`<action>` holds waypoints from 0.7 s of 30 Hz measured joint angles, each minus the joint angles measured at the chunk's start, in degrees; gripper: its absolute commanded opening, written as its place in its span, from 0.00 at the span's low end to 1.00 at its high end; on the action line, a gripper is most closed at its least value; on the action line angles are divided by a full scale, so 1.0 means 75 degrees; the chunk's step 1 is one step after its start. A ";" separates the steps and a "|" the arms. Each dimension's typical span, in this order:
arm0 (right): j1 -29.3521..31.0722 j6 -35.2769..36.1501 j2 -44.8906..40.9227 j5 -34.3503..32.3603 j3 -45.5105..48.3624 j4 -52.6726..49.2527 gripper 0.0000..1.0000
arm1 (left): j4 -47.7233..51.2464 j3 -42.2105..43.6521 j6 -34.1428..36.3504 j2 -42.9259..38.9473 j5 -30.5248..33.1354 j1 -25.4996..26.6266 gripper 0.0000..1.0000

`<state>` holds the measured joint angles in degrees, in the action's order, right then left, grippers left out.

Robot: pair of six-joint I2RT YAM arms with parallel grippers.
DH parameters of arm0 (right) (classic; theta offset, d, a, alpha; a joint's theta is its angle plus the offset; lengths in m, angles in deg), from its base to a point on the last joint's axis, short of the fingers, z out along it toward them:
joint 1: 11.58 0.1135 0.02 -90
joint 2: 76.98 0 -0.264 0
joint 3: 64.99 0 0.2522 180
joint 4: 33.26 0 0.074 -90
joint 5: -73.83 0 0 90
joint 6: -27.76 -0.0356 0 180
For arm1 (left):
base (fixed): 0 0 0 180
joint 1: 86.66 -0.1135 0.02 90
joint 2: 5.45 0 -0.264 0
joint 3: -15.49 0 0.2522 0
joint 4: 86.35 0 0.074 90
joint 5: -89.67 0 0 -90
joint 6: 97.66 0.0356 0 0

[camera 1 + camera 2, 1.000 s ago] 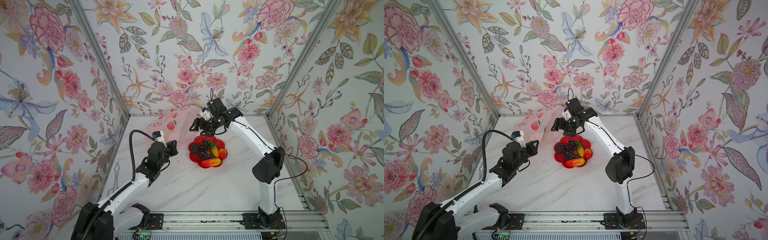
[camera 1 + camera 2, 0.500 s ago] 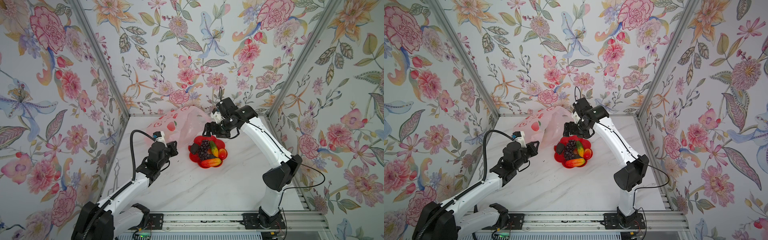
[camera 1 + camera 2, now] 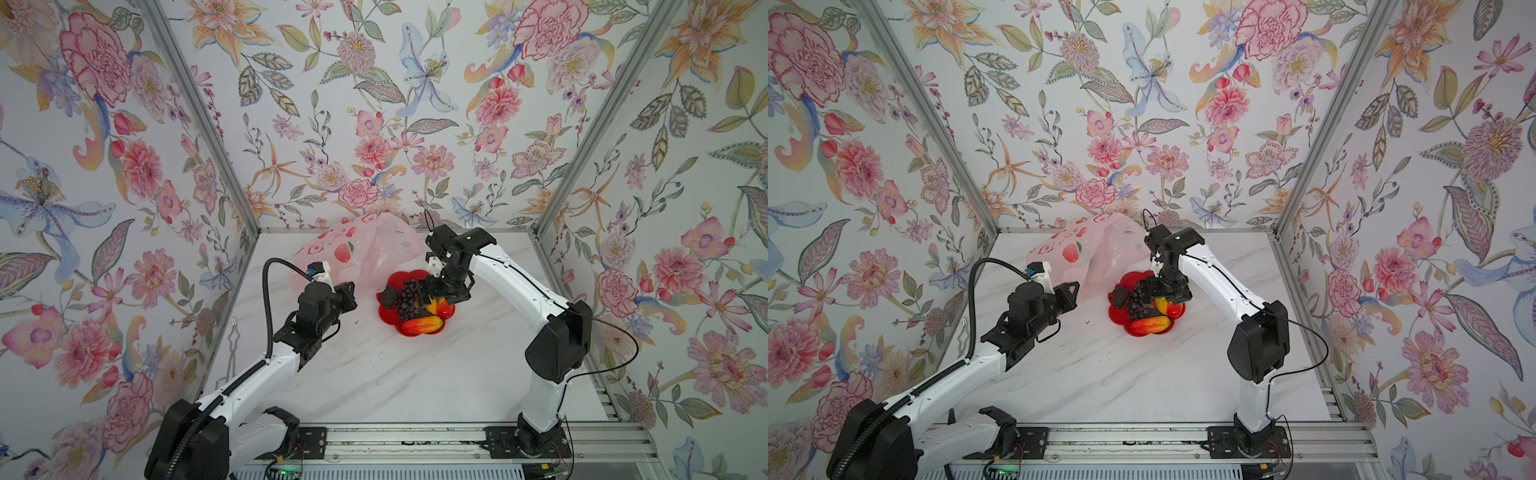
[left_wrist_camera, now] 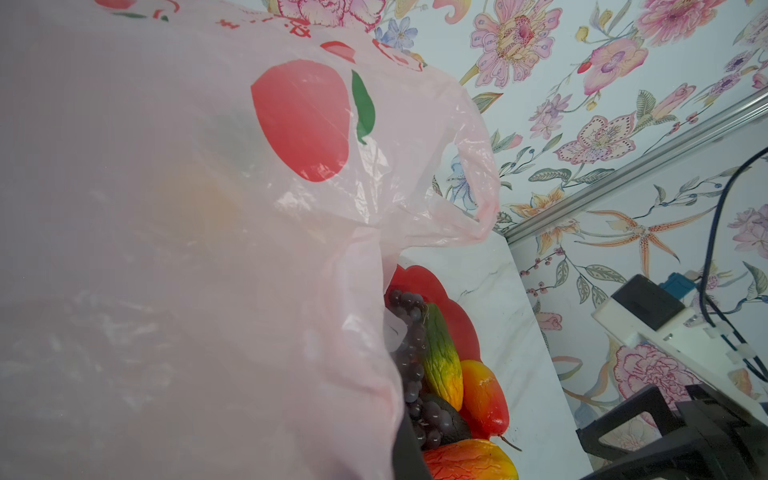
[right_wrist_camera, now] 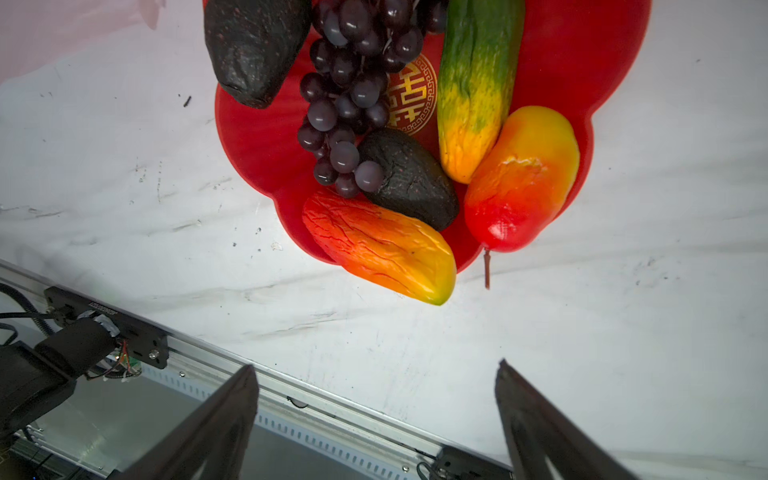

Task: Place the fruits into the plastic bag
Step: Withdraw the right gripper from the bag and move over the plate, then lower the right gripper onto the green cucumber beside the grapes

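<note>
**Step in hand:** pick the next fruit from the dish.

**State**
- The bag (image 3: 365, 253) lies at the back of the worktop (image 3: 395, 374), just behind the dish (image 3: 415, 276); its near edge overlaps the dish rim.
- The left fingers (image 3: 348, 291) are closed at the bag's near edge. They appear to pinch the film and hold it raised; the contact itself is hidden by the film in the left wrist view.
- The right fingers (image 5: 224, 415) stand wide apart and empty, above the dish.
- In the dish lie the grapes (image 5: 349, 95), two dark pieces (image 5: 257, 45) (image 5: 409, 178), a green-yellow oblong (image 5: 473, 91) and two mangoes (image 5: 519, 178) (image 5: 378, 245).
- Faint yellowish and greenish shapes show through the film (image 4: 195, 199); these are probably fruits already bagged.

**Next move**
1. Lower the right fingers over one fruit at the dish rim. The nearer mango is the most exposed.
2. Align the fingers across its short axis and close on it.
3. Lift clear of the grapes, which rest against the neighbouring pieces.
4. Carry the fruit to the bag's mouth while the left fingers hold the film up.
</note>
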<state>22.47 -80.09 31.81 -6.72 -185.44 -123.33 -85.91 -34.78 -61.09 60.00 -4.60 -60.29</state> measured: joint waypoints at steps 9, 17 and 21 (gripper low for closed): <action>-0.0093 0.0216 0.0906 -0.0350 -0.0067 0.0090 0.87 | 0.0012 -0.0361 0.0073 0.0682 -0.0239 -0.0009 0.00; -0.0306 0.0286 0.1830 -0.0411 -0.0988 0.0219 0.76 | 0.0000 -0.0385 0.0096 0.0702 -0.0382 -0.0015 0.00; -0.0428 0.0338 0.2273 -0.0411 -0.1431 0.0259 0.70 | 0.0000 -0.0385 0.0090 0.0670 -0.0379 -0.0015 0.00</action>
<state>19.25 -77.55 48.86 -9.80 -196.17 -121.39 -85.91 -37.67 -60.42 65.02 -7.45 -60.40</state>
